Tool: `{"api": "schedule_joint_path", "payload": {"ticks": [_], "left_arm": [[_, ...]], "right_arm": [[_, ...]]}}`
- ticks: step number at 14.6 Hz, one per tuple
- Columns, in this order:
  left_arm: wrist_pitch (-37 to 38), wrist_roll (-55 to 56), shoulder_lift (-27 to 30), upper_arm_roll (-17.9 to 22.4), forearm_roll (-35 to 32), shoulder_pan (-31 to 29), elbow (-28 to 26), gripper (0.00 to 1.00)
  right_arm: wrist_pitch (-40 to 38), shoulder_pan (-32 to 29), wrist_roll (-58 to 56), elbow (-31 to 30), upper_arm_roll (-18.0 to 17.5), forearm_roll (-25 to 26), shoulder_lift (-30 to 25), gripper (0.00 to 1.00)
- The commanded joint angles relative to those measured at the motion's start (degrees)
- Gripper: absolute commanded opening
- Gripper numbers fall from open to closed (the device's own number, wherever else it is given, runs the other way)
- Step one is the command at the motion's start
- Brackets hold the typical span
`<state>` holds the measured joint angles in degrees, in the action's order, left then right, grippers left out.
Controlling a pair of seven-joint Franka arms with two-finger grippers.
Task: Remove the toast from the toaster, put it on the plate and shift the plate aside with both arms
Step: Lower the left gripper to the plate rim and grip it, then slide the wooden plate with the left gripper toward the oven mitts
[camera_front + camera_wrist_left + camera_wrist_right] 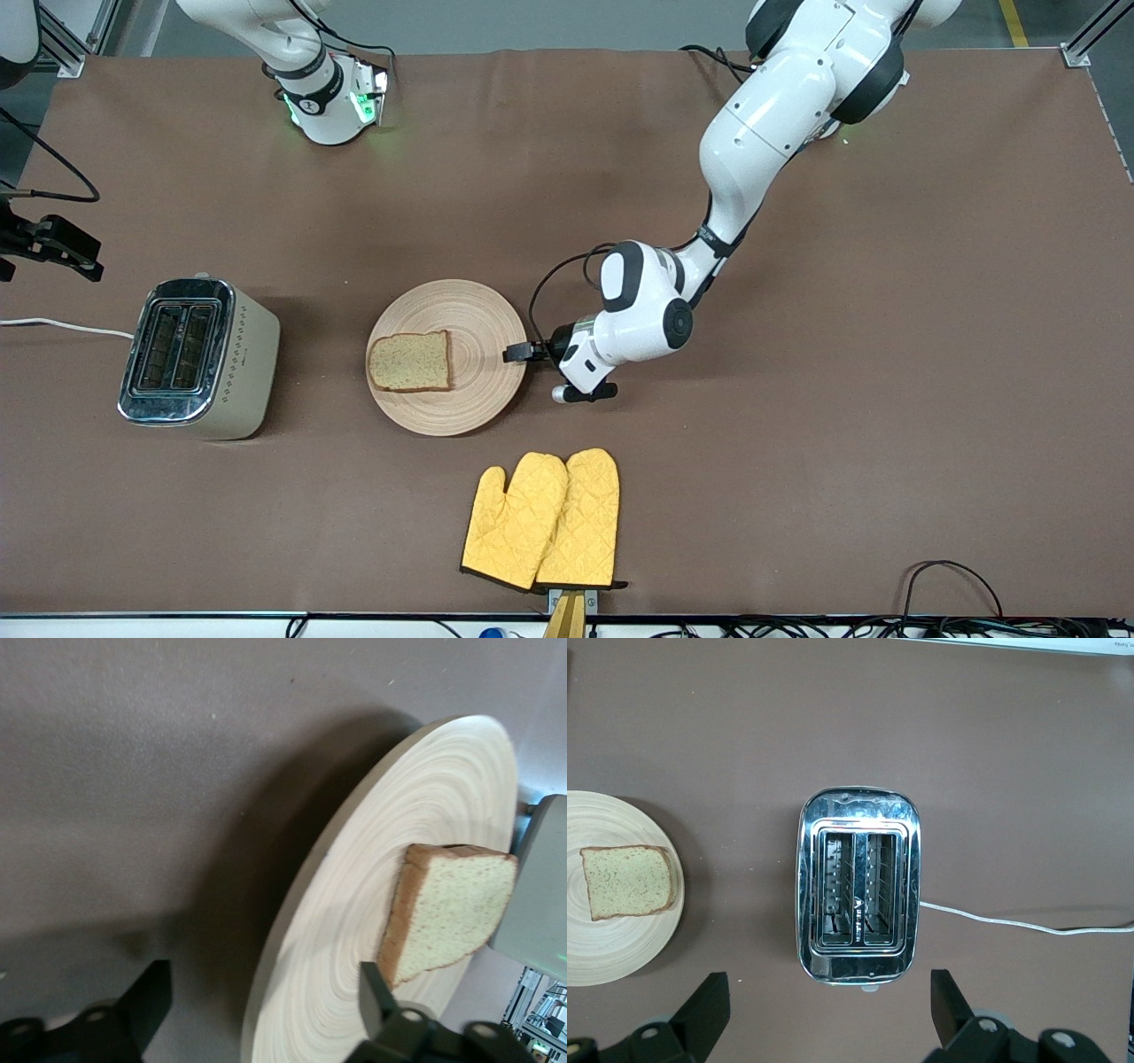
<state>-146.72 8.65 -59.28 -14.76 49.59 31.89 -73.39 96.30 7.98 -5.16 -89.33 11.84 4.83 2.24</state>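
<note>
The toast point(410, 361) lies flat on the round wooden plate point(478, 390) in the middle of the table, on the part toward the toaster. My left gripper point(521, 353) is low at the plate's rim toward the left arm's end. In the left wrist view, my left gripper point(261, 1014) is open. The plate's point(354, 904) rim runs between its fingers, and the toast point(447, 912) lies a little way in. My right gripper point(84, 260) hangs high near the toaster. In the right wrist view, my right gripper point(828, 1014) is open and empty, and the plate point(602, 943) and toast point(629, 881) show.
A silver and cream toaster point(199, 354) with two empty slots stands toward the right arm's end, also in the right wrist view point(858, 884); its white cord point(62, 326) runs off the table. A pair of yellow oven mitts point(545, 523) lies nearer the front camera than the plate.
</note>
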Motion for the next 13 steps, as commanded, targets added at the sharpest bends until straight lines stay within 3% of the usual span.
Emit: {"api": "schedule_joint_path", "payload": {"ticks": [1, 2, 3, 6, 8, 11, 13], "left_arm": [[-0.6, -1.4, -1.0, -0.6, 2.9, 0.4, 1.8, 0.33], [-0.7, -1.4, -1.0, -0.7, 3.2, 0.4, 1.7, 0.07], [-0.7, -1.5, -0.9, -0.7, 3.2, 0.5, 1.6, 0.0], [-0.6, -4.0, 0.4, -0.6, 3.1, 0.0, 1.2, 0.0], [2.1, -3.8, 5.0, -0.6, 2.4, -3.3, -2.6, 0.0], [12.6, -5.0, 11.4, -0.4, -1.1, -10.0, -5.0, 0.0], [23.3, -9.6, 13.3, -0.7, -5.6, -17.9, -4.6, 0.0]], "right_arm": [[-0.8, -1.4, 1.1, 1.2, -0.2, -5.0, 0.9, 1.0], [-0.8, -2.1, 1.1, 0.9, -0.2, -6.7, 0.9, 1.0], [-1.5, -2.2, 1.0, 0.9, -0.2, -6.8, 0.9, 1.0], [-1.9, -1.9, 0.9, 1.0, -0.2, -6.9, 0.9, 1.0], [-2.1, -1.8, 1.1, 0.9, -0.2, -6.9, 0.9, 1.0], [-2.1, -1.8, 0.8, 0.9, -0.2, -6.9, 0.9, 1.0], [-2.5, -1.3, 0.9, 0.8, -0.4, -6.9, 0.8, 1.0]]}}
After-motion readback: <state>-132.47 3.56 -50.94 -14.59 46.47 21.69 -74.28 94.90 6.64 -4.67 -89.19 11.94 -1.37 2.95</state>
